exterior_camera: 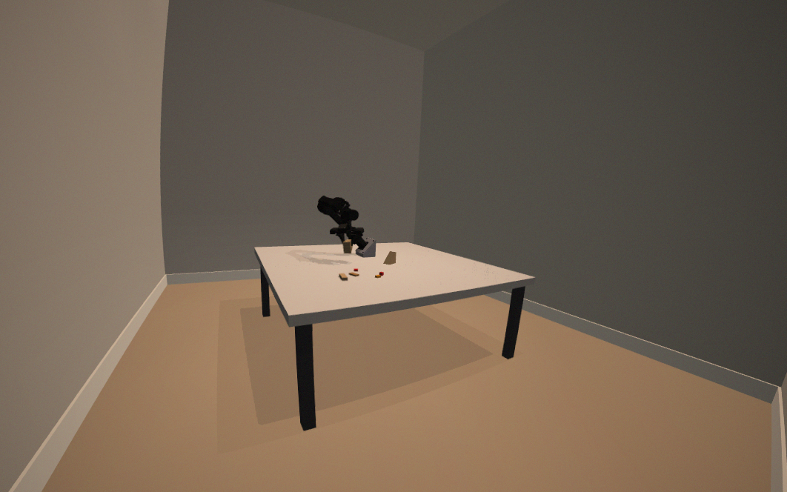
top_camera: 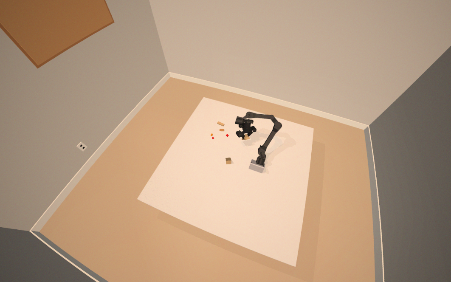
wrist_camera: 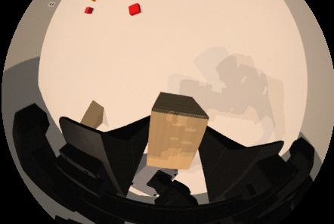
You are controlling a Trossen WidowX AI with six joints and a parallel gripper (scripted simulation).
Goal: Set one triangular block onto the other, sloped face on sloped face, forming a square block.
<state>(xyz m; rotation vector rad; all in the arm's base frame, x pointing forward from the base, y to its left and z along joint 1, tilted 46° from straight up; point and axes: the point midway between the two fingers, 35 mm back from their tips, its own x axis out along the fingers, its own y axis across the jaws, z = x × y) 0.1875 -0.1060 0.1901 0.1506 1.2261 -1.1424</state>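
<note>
Wooden and pale tan, the held triangular block (wrist_camera: pixel 176 138) looks rigid and light, a solid wedge that should neither bend nor crush under a firm pinch; my guess is that its smooth flat faces are a little slippery, and that the sloped face would make it squirm out if it were squeezed across the slant. The sensible hold is the one seen in the wrist view: across the two flat, parallel end faces, leaving the sloped face free to meet its mate. The gripper (wrist_camera: pixel 173 160) stands about half open, its fingers stopped on either side of that block and pressing on it, so the wood fills the gap between them; the block's darker end face is in plain sight of the wrist camera. In the exterior view the block hangs just above the tabletop, beside the arm's grey base (exterior_camera: pixel 369 247), and does not seem to rest on anything, though the view is too small to be sure. The other triangular block (top_camera: pixel 228 161) sits on the tabletop, well apart from the held one and near the base, with its sloped side visible from the exterior view (exterior_camera: pixel 390 257). Small red and orange pieces (top_camera: pixel 220 130) lie scattered further out, away from both blocks. Because the lower wedge is probably as light as the held one, I judge that it would slide at a slight sideways nudge, so the mating faces ought to meet gently and squarely.
</note>
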